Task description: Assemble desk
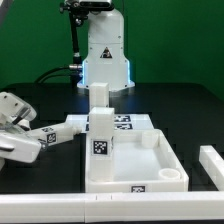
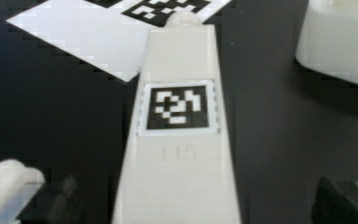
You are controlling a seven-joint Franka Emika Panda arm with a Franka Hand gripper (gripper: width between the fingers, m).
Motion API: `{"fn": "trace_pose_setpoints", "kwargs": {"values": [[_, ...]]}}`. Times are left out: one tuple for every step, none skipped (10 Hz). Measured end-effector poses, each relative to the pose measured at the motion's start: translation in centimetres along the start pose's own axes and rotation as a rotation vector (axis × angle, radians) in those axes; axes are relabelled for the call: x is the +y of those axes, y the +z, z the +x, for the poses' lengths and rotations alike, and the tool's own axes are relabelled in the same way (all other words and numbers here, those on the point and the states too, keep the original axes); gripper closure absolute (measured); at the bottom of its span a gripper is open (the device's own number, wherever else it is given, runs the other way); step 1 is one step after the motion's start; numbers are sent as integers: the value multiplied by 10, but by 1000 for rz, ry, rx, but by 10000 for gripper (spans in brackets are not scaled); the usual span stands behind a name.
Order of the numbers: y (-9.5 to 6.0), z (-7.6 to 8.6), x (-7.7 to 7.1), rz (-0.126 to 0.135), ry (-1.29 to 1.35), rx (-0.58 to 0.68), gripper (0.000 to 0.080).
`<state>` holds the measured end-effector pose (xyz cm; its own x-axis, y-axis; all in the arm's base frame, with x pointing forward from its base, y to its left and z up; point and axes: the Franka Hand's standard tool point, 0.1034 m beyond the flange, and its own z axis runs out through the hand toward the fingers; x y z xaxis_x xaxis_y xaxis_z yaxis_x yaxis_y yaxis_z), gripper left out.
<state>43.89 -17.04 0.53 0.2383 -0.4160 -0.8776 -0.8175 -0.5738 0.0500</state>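
In the exterior view, the wide white plastic rimmed desk top [image 1: 140, 162] lies on the black table [image 1: 40, 100], near the middle. A white square-post upright leg [image 1: 102, 135] with a tag stands at the top's left side. A second white post, the lying leg [image 1: 70, 128], stretches left toward the robot's gripper [image 1: 42, 142].

In the wrist view, the gripper [image 2: 176, 195] hangs over the lying leg [image 2: 176, 107]. Its fingers [image 2: 7, 185] are spread wide on either side of the leg and are not clamped on it. The marker board [image 2: 87, 35] lies beyond.
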Motion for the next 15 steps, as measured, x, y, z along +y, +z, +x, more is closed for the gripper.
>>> {"fn": "trace_pose_setpoints", "kwargs": {"values": [[3, 0, 1, -1, 28, -5, 151], [2, 0, 1, -2, 28, -5, 273], [2, 0, 1, -2, 28, -5, 273], [2, 0, 1, -2, 28, -5, 409], [2, 0, 1, -2, 26, -3, 515], [-5, -7, -3, -1, 17, -1, 515], [-16, -19, -9, 6, 0, 9, 515], [-31, -32, -19, 15, -27, 68, 515], [-44, -45, -27, -14, -60, 156, 515], [-51, -54, -34, -49, -88, 232, 515], [-50, -48, -37, -39, -90, 291, 515], [-52, -45, -42, -31, -99, 360, 515], [-54, -51, -50, -22, -103, 405, 515], [-61, -69, -72, -3, -109, 493, 515], [-58, -91, -92, 25, -84, 556, 515]]}}
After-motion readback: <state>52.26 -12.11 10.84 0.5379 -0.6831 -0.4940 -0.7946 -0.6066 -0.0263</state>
